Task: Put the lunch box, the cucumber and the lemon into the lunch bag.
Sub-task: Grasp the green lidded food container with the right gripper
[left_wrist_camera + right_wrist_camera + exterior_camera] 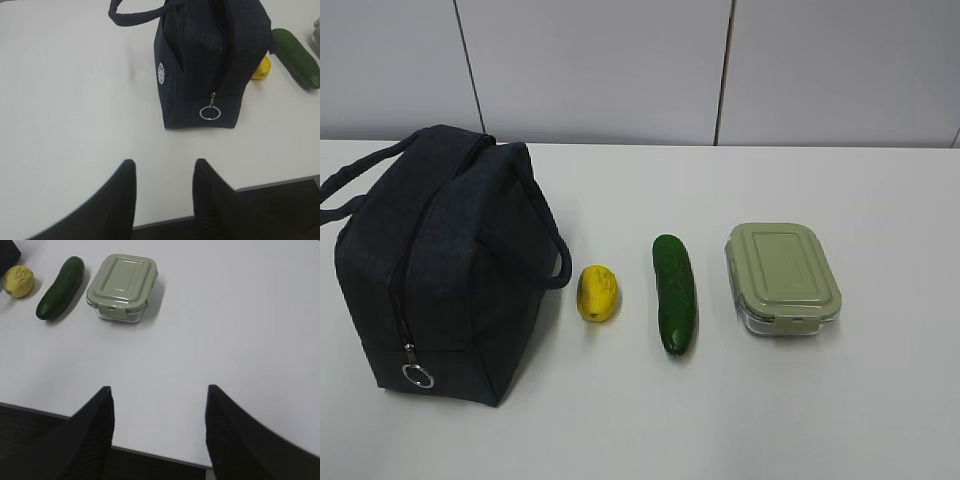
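The navy lunch bag stands at the left of the table, zipper open, its ring pull low on the near end. To its right lie the lemon, the cucumber and the lunch box with its green lid, in a row. In the left wrist view the bag is ahead, the lemon and cucumber behind it. My left gripper is open and empty over the table's front edge. My right gripper is open and empty, well short of the lunch box, cucumber and lemon.
The white table ends in a wall at the back. Its front edge runs just under both grippers. Neither arm shows in the exterior view.
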Robot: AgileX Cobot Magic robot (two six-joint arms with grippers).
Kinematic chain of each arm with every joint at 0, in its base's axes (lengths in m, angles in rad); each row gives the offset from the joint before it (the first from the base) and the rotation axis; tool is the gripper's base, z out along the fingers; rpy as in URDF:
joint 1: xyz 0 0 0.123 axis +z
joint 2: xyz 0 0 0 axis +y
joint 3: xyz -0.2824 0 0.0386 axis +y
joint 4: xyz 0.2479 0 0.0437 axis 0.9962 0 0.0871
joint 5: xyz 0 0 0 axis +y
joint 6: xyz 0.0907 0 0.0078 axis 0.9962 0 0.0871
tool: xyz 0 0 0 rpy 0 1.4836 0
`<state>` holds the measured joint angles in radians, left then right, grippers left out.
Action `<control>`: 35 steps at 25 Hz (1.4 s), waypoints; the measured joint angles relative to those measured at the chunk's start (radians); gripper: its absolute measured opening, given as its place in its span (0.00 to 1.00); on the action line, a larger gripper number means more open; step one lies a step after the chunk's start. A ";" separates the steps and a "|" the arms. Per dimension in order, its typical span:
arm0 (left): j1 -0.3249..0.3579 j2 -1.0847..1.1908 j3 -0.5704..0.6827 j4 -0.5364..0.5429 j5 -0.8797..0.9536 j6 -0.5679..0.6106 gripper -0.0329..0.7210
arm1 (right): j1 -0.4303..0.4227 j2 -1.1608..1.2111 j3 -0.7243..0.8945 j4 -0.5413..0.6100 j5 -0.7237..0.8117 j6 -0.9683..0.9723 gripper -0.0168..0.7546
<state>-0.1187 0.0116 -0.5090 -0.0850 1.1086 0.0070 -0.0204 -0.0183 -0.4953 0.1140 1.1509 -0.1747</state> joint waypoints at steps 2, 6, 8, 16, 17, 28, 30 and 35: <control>0.000 0.000 0.000 0.000 0.000 0.000 0.38 | 0.000 0.000 0.000 0.000 0.000 0.000 0.59; 0.000 0.000 0.000 0.000 0.000 0.000 0.37 | 0.000 0.000 0.000 0.000 0.000 0.000 0.59; 0.000 0.000 0.000 0.000 0.000 0.000 0.37 | 0.000 0.000 0.000 0.000 0.000 0.000 0.59; 0.000 0.000 0.000 0.000 0.000 0.000 0.37 | 0.000 0.000 0.000 0.000 0.000 0.000 0.59; 0.000 0.000 0.000 0.000 0.000 0.000 0.37 | 0.000 0.000 0.000 0.000 0.000 0.000 0.59; 0.000 0.000 0.000 0.000 0.000 0.000 0.37 | 0.001 0.042 0.000 0.043 0.000 0.019 0.59; 0.000 0.000 0.000 0.000 0.000 0.000 0.37 | 0.001 0.104 0.000 0.043 -0.004 0.021 0.59; 0.000 0.000 0.000 -0.011 0.000 0.000 0.36 | 0.001 0.282 -0.016 0.045 -0.031 0.023 0.59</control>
<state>-0.1187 0.0116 -0.5090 -0.0962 1.1086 0.0070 -0.0196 0.2640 -0.5111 0.1588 1.1196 -0.1520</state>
